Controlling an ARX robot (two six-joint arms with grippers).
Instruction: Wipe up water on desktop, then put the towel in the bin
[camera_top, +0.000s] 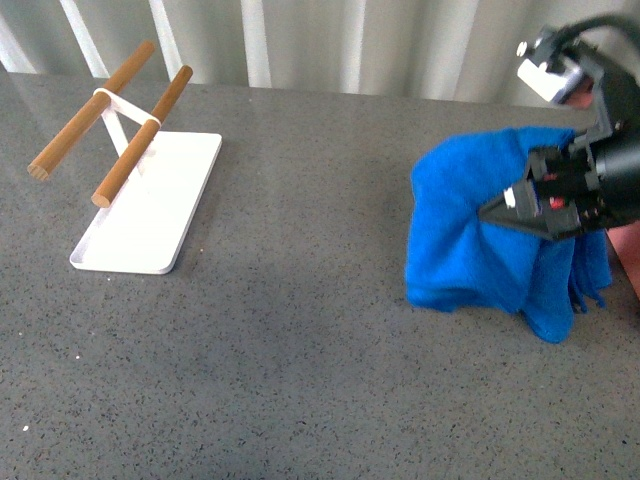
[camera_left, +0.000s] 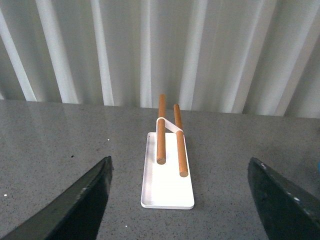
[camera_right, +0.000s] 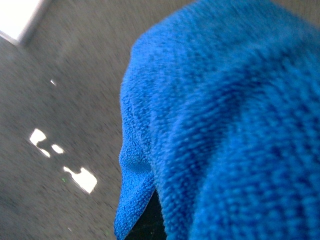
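Observation:
The bright blue towel (camera_top: 470, 230) hangs bunched at the right of the front view, its lower folds at or just above the speckled grey desktop (camera_top: 300, 340). My right gripper (camera_top: 510, 210) is shut on the towel from the right side. In the right wrist view the towel (camera_right: 225, 115) fills most of the picture and hides the fingers. Small bright patches (camera_right: 80, 178) shine on the desktop (camera_right: 75, 90) beside it. A sliver of the salmon-pink bin (camera_top: 628, 255) shows at the right edge. My left gripper (camera_left: 180, 162) is open above the desktop (camera_left: 60, 145), holding nothing.
A flat white tray (camera_top: 150, 215) with two wooden bars (camera_top: 140, 135) on a white stand sits at the back left. It lies ahead of the left gripper as the tray (camera_left: 167, 192). A ribbed pale wall (camera_top: 350, 40) runs behind the desk.

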